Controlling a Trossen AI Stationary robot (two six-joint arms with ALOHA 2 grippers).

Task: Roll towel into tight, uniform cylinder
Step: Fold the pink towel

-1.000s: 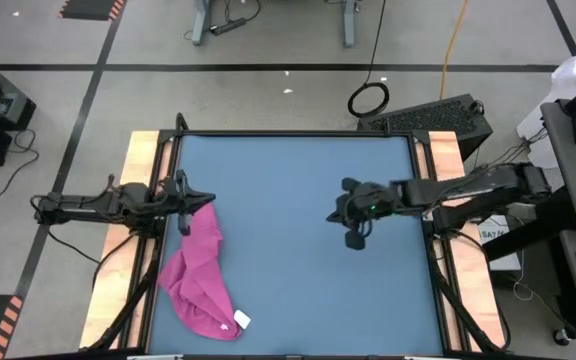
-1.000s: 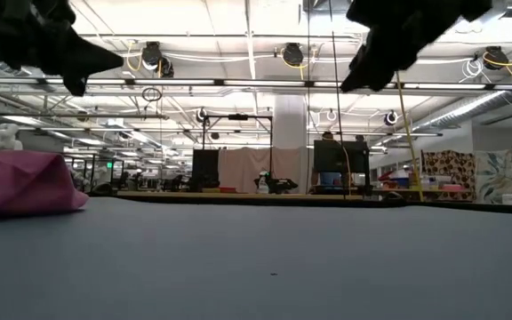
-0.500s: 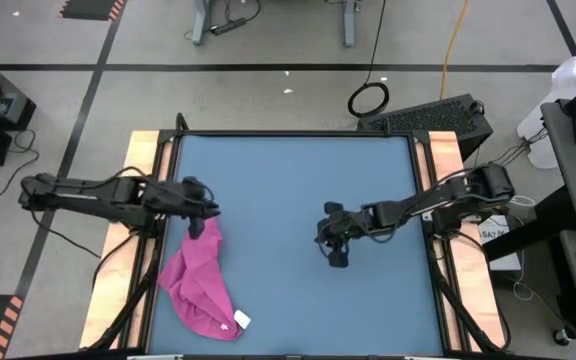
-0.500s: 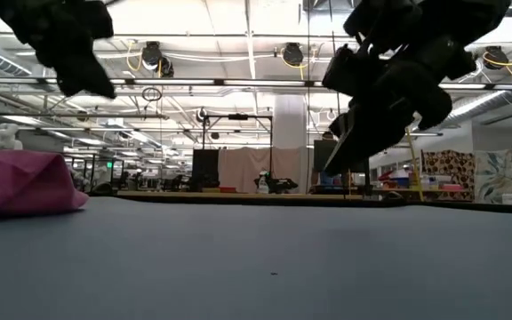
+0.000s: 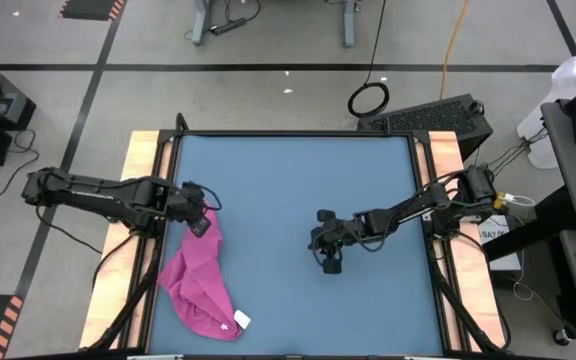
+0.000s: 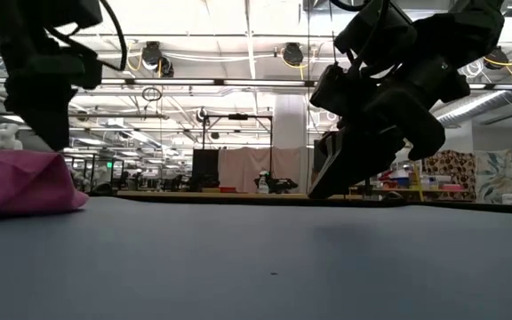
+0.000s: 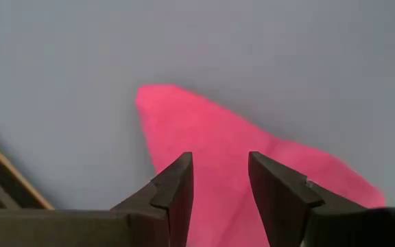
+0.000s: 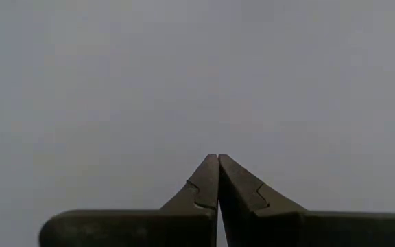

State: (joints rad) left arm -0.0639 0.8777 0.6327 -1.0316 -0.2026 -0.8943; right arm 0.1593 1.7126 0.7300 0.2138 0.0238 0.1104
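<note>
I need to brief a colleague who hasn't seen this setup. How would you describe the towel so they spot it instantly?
Find the blue table and go to its near-left area. The towel lies there as a crumpled magenta-pink cloth just below the left gripper. It is the only pink thing on the table, with a small white tag at its corner.

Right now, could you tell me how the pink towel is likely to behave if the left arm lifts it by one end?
The towel lies crumpled in soft folds, so it will probably droop and unfurl. It looks thin, so likely light. On the smooth table it may drag along.
</note>
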